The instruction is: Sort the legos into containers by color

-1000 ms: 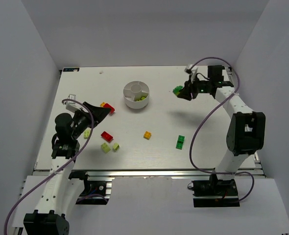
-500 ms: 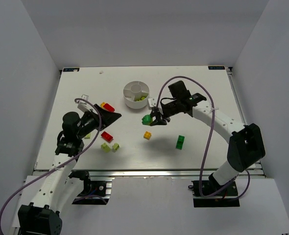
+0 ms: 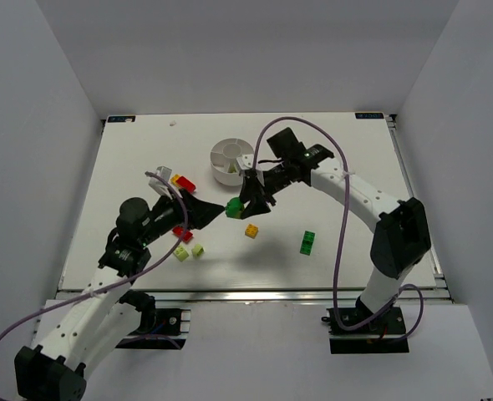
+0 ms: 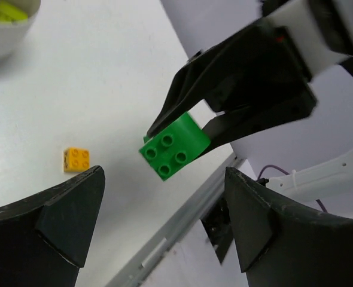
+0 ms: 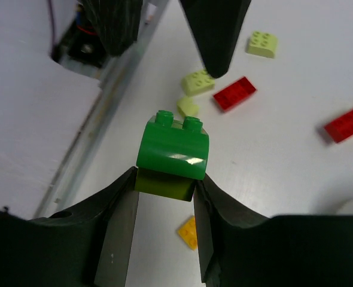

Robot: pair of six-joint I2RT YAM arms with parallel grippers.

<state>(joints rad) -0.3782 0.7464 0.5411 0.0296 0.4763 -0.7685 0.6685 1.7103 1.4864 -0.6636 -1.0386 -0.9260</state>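
Note:
My right gripper is shut on a bright green lego and holds it in the air above the table's middle. In the right wrist view that lego tops an olive piece squeezed between the fingers. My left gripper stands open, its tips just left of the green lego and not touching it. Behind them sits the white dish of containers, with lime legos in one wedge. Loose on the table lie red legos, lime legos, an orange one and a dark green one.
Both arms reach over the table's middle and their grippers nearly meet. A purple cable loops along the right arm. The table's metal front rail runs below the loose legos.
My right arm has swung from the back right to the table's middle with the green lego. My left arm has reached right toward it and its jaws have spread wider.

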